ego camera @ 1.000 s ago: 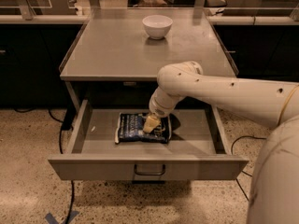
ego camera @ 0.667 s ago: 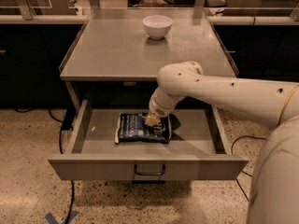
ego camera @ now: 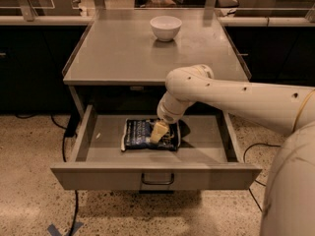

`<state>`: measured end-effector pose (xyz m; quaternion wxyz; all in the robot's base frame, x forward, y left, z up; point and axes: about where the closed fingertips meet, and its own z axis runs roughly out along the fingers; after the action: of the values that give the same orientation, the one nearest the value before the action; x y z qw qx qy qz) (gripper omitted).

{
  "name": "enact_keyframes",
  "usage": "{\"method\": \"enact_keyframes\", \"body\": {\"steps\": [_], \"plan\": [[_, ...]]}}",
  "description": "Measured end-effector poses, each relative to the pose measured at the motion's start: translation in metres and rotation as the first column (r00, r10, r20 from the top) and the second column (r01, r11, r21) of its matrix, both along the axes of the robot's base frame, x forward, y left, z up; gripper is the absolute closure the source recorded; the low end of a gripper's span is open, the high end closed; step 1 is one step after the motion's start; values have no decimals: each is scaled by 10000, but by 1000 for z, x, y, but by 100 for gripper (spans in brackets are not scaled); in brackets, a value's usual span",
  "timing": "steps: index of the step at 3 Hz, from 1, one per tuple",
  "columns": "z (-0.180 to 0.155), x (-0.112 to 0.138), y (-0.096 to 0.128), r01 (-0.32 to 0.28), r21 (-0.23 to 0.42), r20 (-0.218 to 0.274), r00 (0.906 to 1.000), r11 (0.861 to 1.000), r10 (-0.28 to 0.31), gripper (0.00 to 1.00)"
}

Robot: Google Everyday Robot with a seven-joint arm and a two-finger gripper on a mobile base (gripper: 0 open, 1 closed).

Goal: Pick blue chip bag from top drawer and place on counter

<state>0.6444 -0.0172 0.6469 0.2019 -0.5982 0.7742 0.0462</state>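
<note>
At the left, a black cable is seen trailing over the speckled stone floor beside the wide shallow grey metal top drawer, which stands pulled out below the flat square grey metal counter. Bare drawer floor is left between the left wall and the small crinkly navy-blue chip bag, which is laid flat a little left of the drawer's middle, clear of the front panel with its small dark bar handle. The pale gripper is seen resting on the right half of the bag, touching its top face; whether it is spread, closed or pinching the bag cannot be told. The bag is thus found directly under the gripper and spread out to its left. On the counter above, a round white bowl is set near the far edge, well apart from the gripper. The cream-coloured robot arm is carried up past the counter's front edge and off to the right, over more bare drawer floor reaching to the right wall
</note>
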Motion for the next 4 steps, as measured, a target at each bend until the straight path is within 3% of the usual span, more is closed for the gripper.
{"method": "enact_keyframes", "body": {"steps": [1, 4], "plan": [[0, 0, 0, 0, 0, -1, 10000, 10000, 0, 3], [-18, -1, 4, 93, -4, -281, 9996, 10000, -93, 0]]}}
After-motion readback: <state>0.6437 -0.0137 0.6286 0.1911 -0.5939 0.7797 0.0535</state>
